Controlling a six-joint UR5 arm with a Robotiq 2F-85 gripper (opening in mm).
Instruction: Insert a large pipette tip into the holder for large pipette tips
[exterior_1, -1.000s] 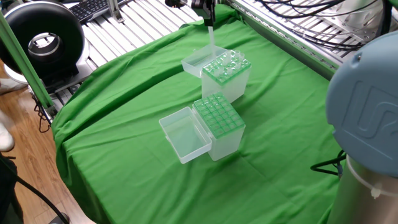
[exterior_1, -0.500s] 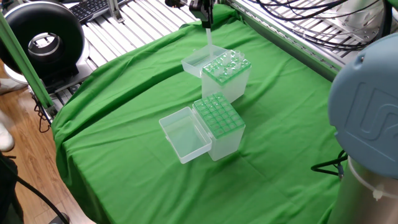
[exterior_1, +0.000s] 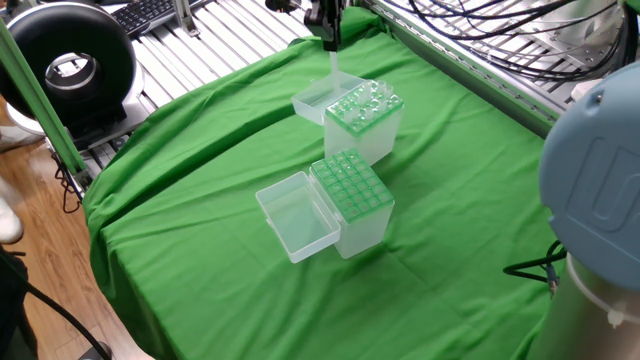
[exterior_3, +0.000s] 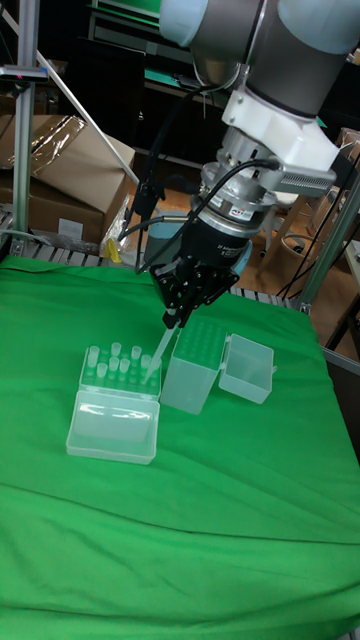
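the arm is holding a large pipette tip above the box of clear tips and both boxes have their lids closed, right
Not quite: both lids are open, as the fixed view shows. The holder for large pipette tips and the box of clear tips each have their lid swung out flat beside them. The gripper does hold the large pipette tip above the clear tips.

The arm (exterior_3: 250, 30) has grey tubular segments with pale blue-grey joint caps; one cap (exterior_1: 595, 175) carries a raised logo; a white wrist block (exterior_3: 280, 135) sits below; beneath it is a black cylindrical unit (exterior_3: 225, 235) with small white lettering; black cables (exterior_3: 165, 150) loop alongside; the gripper (exterior_3: 180, 310) is black, with short dark fingers (exterior_3: 172, 318).
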